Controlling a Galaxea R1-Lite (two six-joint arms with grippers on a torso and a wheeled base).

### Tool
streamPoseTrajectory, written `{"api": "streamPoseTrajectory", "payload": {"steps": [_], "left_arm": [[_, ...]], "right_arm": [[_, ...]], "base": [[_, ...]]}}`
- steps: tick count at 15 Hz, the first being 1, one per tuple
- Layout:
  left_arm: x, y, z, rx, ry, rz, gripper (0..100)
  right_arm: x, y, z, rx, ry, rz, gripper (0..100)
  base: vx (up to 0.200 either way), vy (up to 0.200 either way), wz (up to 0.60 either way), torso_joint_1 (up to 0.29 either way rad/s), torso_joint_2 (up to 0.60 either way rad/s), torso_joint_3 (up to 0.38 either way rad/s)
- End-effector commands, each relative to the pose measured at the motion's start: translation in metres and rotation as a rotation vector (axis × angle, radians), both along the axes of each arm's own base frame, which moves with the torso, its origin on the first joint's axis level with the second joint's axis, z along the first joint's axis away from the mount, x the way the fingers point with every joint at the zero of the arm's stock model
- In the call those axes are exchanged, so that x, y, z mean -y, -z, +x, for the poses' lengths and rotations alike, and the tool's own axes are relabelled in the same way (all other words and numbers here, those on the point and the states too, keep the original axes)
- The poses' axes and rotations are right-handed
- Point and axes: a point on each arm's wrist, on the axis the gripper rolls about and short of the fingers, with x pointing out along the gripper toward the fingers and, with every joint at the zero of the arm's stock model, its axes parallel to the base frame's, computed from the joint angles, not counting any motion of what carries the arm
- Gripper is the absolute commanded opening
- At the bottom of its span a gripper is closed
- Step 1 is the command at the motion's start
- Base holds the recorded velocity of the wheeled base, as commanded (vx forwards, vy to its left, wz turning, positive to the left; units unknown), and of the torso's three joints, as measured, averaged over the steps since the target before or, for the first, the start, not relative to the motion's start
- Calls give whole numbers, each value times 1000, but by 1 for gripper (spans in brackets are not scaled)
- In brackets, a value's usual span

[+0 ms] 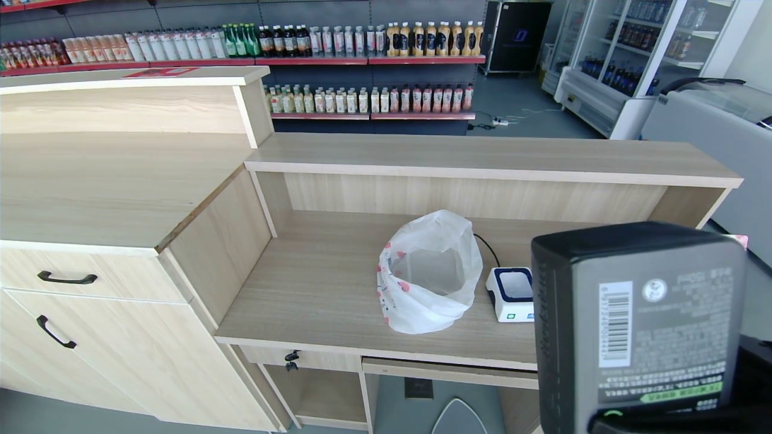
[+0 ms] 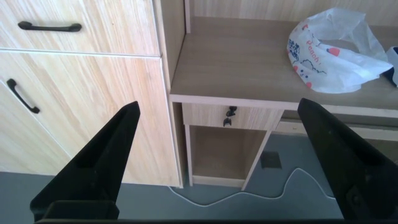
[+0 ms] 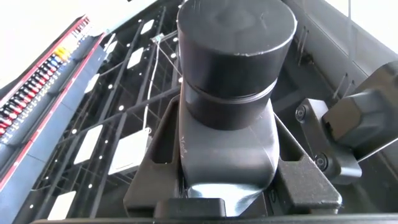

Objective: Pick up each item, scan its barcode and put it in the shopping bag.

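Note:
A black flat-sided bottle (image 1: pixel 639 325) with a white barcode label fills the lower right of the head view, held up close to the camera, label side facing it. In the right wrist view my right gripper (image 3: pixel 227 158) is shut on the black bottle (image 3: pixel 233 62) below its round cap. A white plastic shopping bag (image 1: pixel 428 271) stands open on the lower counter, and a small white barcode scanner (image 1: pixel 511 293) sits just to its right. My left gripper (image 2: pixel 219 109) hangs open and empty, low in front of the counter, with the shopping bag (image 2: pixel 329 53) far off.
The lower counter (image 1: pixel 313 289) lies under a raised ledge (image 1: pixel 482 158). A tall cabinet (image 1: pixel 114 193) with drawer handles (image 1: pixel 66 278) stands on the left. A key (image 1: pixel 291 357) hangs below the counter's front edge. Drink shelves (image 1: pixel 362 60) and coolers line the back.

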Motion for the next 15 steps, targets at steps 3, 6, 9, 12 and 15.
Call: {"api": "streamPoseTrajectory", "payload": {"steps": [3, 6, 9, 12, 15], "left_arm": [[0, 0, 0, 0, 0, -1, 100], [0, 0, 0, 0, 0, -1, 100], [0, 0, 0, 0, 0, -1, 100], [0, 0, 0, 0, 0, -1, 100], [0, 0, 0, 0, 0, -1, 100]], "right_arm": [[0, 0, 0, 2, -4, 1, 0], [2, -2, -2, 4, -5, 6, 0], [19, -22, 5, 6, 128, 88, 0], [74, -9, 29, -749, 595, 387, 0], [94, 24, 30, -1571, 716, 616, 0]], "base": [[0, 0, 0, 0, 0, 0], [0, 0, 0, 0, 0, 0], [0, 0, 0, 0, 0, 0], [0, 0, 0, 0, 0, 0], [0, 0, 0, 0, 0, 0]]}}
